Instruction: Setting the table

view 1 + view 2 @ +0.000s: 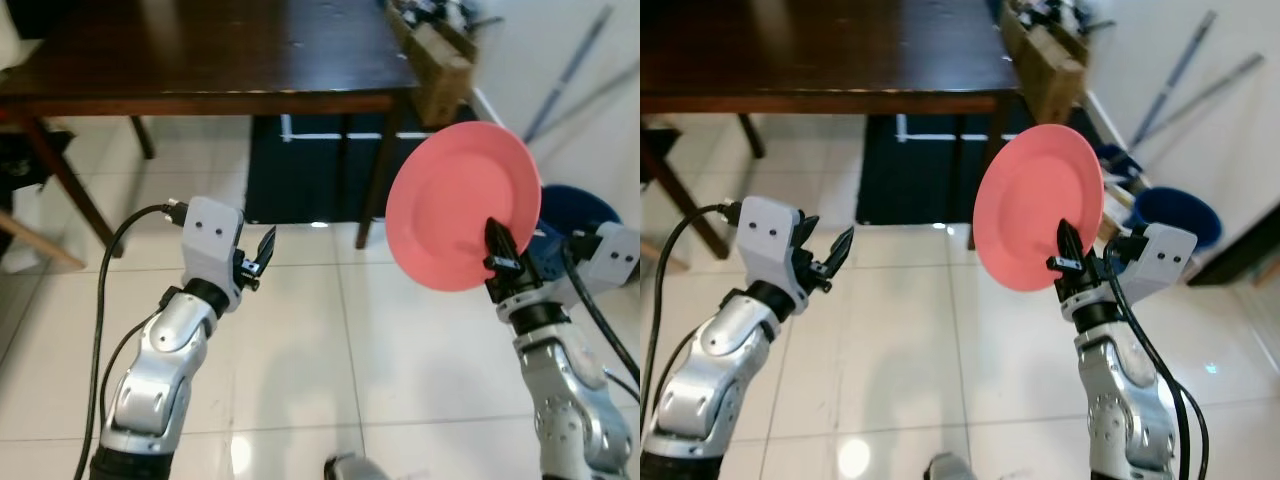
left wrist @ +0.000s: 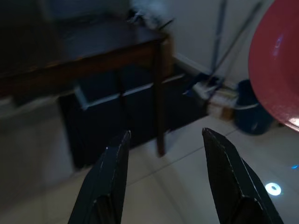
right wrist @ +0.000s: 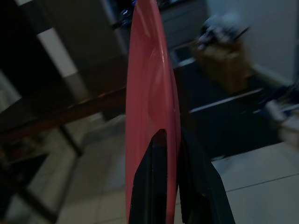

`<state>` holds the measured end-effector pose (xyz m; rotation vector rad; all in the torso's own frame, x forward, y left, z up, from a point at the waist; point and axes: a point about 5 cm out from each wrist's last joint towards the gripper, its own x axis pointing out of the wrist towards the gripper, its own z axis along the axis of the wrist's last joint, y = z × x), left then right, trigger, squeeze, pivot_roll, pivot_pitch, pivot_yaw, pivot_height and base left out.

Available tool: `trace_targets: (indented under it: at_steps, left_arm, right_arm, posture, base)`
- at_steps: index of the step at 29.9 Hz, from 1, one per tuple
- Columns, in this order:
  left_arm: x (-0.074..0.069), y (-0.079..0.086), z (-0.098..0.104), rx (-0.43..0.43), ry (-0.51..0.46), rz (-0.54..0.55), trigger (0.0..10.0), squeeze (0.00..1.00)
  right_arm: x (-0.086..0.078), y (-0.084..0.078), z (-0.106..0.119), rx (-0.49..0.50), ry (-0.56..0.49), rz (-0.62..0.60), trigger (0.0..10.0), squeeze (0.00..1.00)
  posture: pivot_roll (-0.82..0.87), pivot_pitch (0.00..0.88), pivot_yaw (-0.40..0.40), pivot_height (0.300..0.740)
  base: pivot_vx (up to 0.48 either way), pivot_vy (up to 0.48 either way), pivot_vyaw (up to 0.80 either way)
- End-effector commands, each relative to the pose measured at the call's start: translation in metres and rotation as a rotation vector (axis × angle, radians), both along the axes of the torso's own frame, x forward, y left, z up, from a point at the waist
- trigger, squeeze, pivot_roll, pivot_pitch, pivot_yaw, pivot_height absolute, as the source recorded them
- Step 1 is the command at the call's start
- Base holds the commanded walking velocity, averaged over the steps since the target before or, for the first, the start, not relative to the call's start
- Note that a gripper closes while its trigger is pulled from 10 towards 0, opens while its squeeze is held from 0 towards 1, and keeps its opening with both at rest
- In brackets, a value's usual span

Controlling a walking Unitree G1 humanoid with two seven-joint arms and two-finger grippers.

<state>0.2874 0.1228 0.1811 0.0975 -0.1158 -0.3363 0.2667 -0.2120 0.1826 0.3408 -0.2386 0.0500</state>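
A: So, where is the plate (image 1: 462, 205)?

B: Up in the air, off the table's right front corner, over the tiled floor (image 1: 300, 330). It stands nearly on edge. The right gripper (image 1: 498, 252) is clamped on its lower rim, one black finger on each face; the right wrist view shows that pinch straight on.

A: And the table (image 1: 200, 50)?

B: Dark wood, just ahead, its near edge running across the top of the head views. The stretch of top that shows is bare.

A: How would you do this step well?

B: I judge the plate is being carried in. It should come up over the table edge, tip flat, and be set down well inside the edge before the fingers let go. A rim pinch is a thin hold, so I would move slowly and keep clear of the table leg (image 1: 385, 160) below.

A: The other arm?

B: The left gripper (image 1: 262, 255) hovers over the floor, fingers apart, holding nothing. The gap is plain in its wrist view.

A: Does one view add anything?

B: The head views show a cardboard box (image 1: 440, 65) and a blue bucket (image 1: 585, 210) by the right wall. The left wrist view catches the plate's edge from the side.
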Motion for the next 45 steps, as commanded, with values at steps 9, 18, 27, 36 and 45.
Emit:
trace_targets:
  at_steps: [9,18,27,36,45]
  left_arm:
    - [-0.002,0.0,-0.003,-0.001,-0.009,-0.011,10.0,0.0]
    - [0.004,0.001,0.001,0.04,-0.063,0.057,10.0,0.03]
    - [0.001,-0.004,0.001,0.045,-0.076,0.029,10.0,0.01]
    - [0.0,-0.01,0.002,0.044,-0.089,0.008,10.0,0.0]
    - [-0.001,-0.014,0.002,0.049,-0.094,-0.014,10.0,0.01]
  right_arm:
    - [-0.003,0.003,0.009,0.053,-0.057,0.033,10.0,0.0]
    - [-0.005,0.011,0.015,0.068,-0.085,0.101,10.0,0.0]
    - [-0.005,0.009,0.012,0.075,-0.075,0.093,10.0,0.0]
    - [-0.005,0.007,0.01,0.07,-0.063,0.086,10.0,0.0]
    - [-0.005,0.009,0.01,0.067,-0.062,0.101,10.0,0.0]
  posture:
    - [-0.17,0.035,0.046,0.74]
    - [-0.17,0.036,0.043,0.74]
    - [-0.18,0.038,0.043,0.74]
    - [-0.18,0.039,0.043,0.74]
    - [-0.18,0.037,0.046,0.74]
  base:
    - [0.0,0.0,-0.53]
    - [0.395,0.0,0.0]
    - [0.48,0.0,0.0]
    - [0.48,0.0,0.0]
    - [0.48,0.0,0.0]
